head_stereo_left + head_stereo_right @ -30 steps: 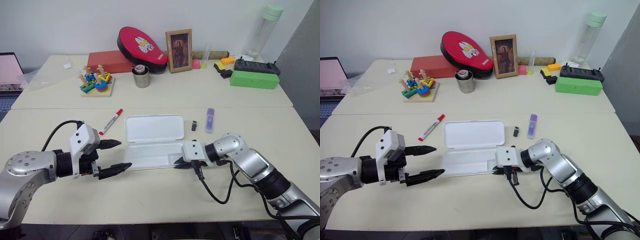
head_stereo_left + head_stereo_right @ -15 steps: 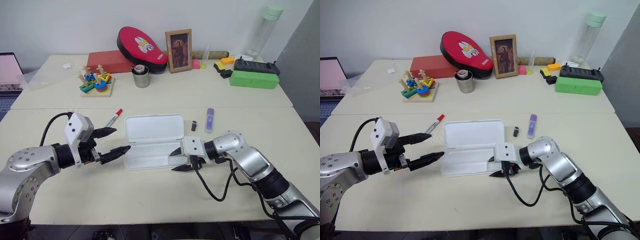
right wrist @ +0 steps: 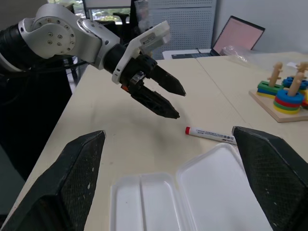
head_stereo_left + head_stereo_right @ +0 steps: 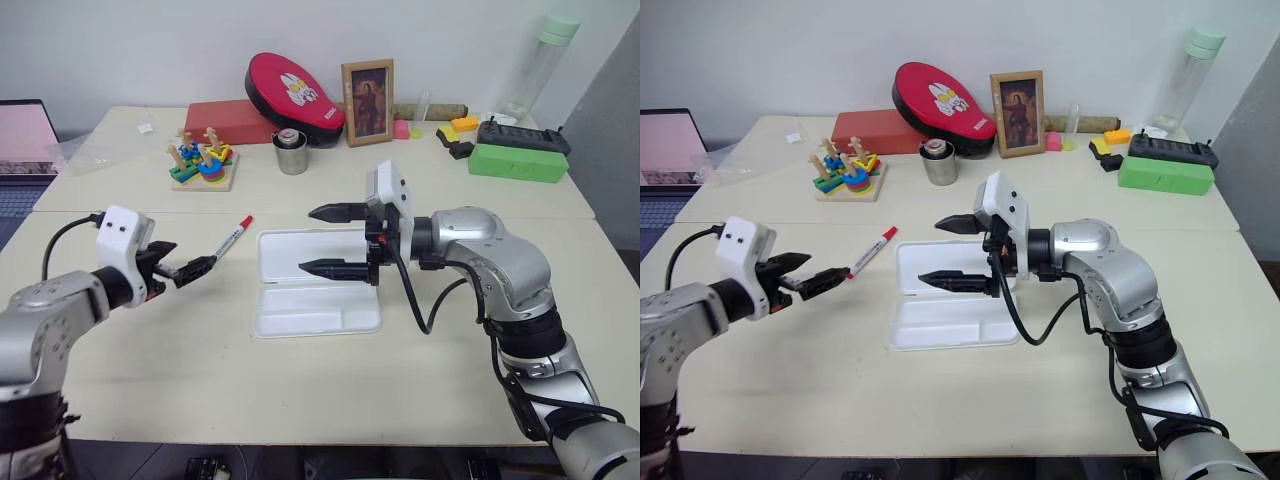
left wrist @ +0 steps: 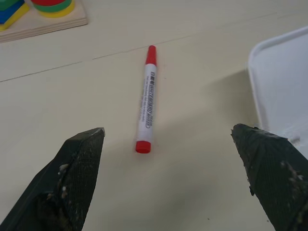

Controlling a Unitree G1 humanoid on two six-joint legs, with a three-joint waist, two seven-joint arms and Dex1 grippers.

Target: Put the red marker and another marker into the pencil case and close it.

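One end effector, your left [image 4: 190, 268], is sitting wide open and empty at the left of the frame, pointing at the red marker [image 4: 227, 242] lying just beyond its tips, slanting toward the upper right beside the open pencil case [image 4: 318, 310].

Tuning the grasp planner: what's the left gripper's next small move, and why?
Probably ease the left gripper forward and down to straddle the red marker. Its jaws are open and aimed at the marker, which lies untouched on the table beside the open pencil case.
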